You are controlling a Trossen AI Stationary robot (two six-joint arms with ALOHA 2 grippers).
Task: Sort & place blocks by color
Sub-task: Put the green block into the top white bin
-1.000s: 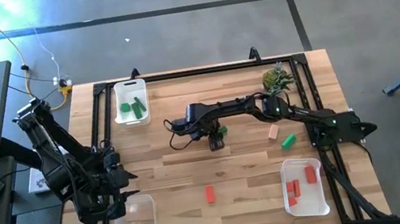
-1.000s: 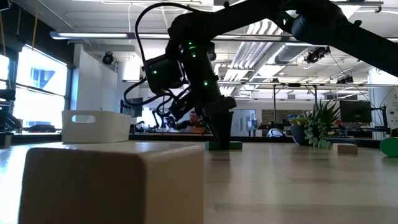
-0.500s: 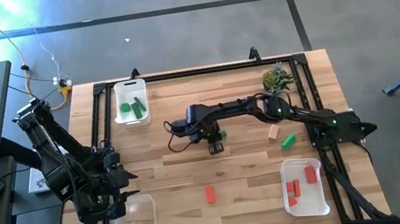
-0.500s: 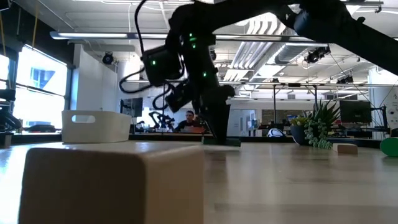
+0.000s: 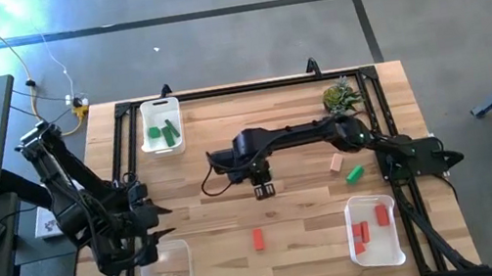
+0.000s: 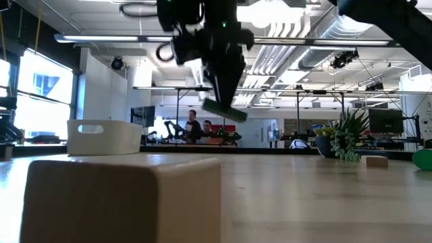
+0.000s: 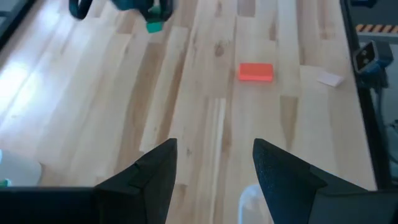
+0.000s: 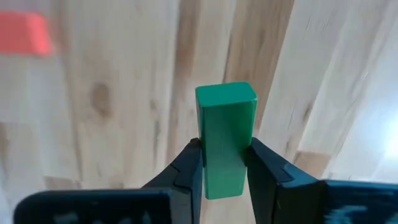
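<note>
Lifted off the wooden table [image 5: 297, 209] since a second ago: right gripper [image 8: 225, 163] clenched on small green wooden bar block [image 8: 225, 137]. Left gripper [image 7: 214, 163] open near table's left edge.

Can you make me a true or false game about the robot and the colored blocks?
1. The right claw is squeezing a green block. True.
2. That green block is lying on the table. False: in the low view it hangs in the air above the wood.
3. The tray with red blocks sits at the right front corner. True.
4. The left claw is holding a red block. False: it is open and empty, and a loose red block lies on the table ahead of it.
5. The back left tray holds tan blocks. False: it holds green ones.
</note>
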